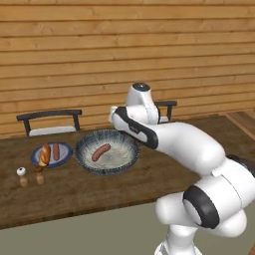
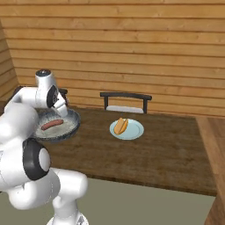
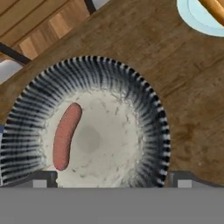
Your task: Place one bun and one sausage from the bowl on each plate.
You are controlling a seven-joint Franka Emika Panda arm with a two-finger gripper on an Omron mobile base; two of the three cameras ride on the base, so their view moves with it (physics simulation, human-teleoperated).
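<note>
One reddish-brown sausage [image 3: 66,136] is left in the large round grey-blue streaked bowl [image 1: 128,140] on the brown wooden table [image 2: 167,154], with the gripper [image 3: 112,178] held above it.

In the hand view, the sausage is seen left of the bowl's pale speckled centre, its long axis running from the lower left up toward the upper right. The two dark fingertips [image 3: 43,178] are spread wide to either side of the bowl's near rim, and nothing is held between them. Two plates are counted: a dark blue-rimmed plate [image 1: 64,158] left of the bowl carries one bun [image 1: 45,154] and one sausage side by side, and a pale light-blue plate [image 2: 136,132] right of the bowl carries one bun. Two small shakers [image 1: 22,175] stand near the dark plate. Two dark chairs [image 2: 125,100] are placed behind the table.
</note>
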